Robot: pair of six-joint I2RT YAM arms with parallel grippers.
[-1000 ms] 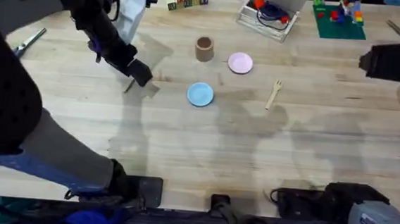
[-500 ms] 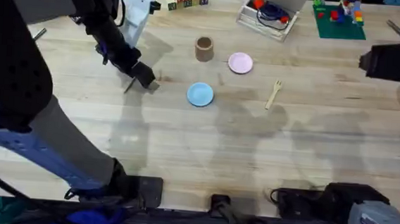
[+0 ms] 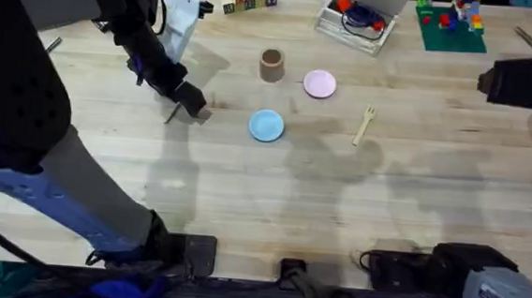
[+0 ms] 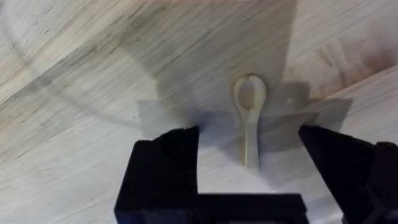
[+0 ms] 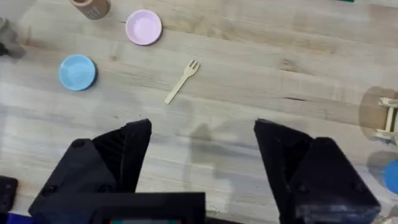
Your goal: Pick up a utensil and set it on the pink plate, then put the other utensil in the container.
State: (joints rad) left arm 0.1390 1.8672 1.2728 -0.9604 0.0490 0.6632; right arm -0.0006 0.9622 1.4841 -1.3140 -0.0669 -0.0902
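We are on the first step: our left gripper (image 4: 249,158) hangs low over the spoon (image 4: 249,118), jaws spread and straddling its handle on the desk (image 3: 244,194), nothing grasped yet. Next we judge we must close on the handle, lift, and carry it to the pink plate (image 3: 319,83). The right gripper (image 5: 202,155) waits released well to the right of the fork (image 5: 181,81); the cup (image 3: 271,65) stands beside the plate.
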